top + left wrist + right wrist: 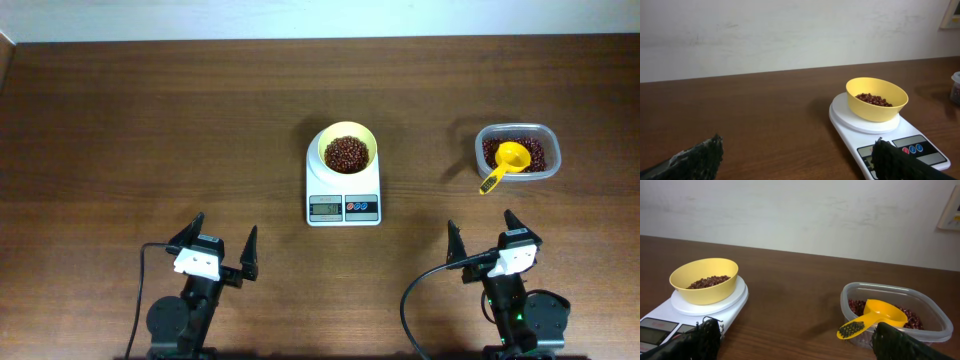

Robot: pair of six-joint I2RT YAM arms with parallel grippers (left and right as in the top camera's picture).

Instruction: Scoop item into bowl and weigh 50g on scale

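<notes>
Centrally on the dark wooden table (pixel 150 120) sits the small white rectangular kitchen scale (pixel 343 191), its grey display and button panel facing the arms; the reading is too small to make out. A round pale-yellow plastic bowl (pixel 875 111) rests on its platform, holding a shallow heap of small dark reddish-brown beans (pixel 346 152). Well apart to the right, a clear rounded-rectangular plastic tub (pixel 553 150) holds more beans, with a yellow handled scoop (pixel 510 158) lying in it, handle over the near rim. Close to the table's front edge, the left gripper (pixel 226 222) and right gripper (pixel 480 220) both have jaws spread wide, grasping nothing
</notes>
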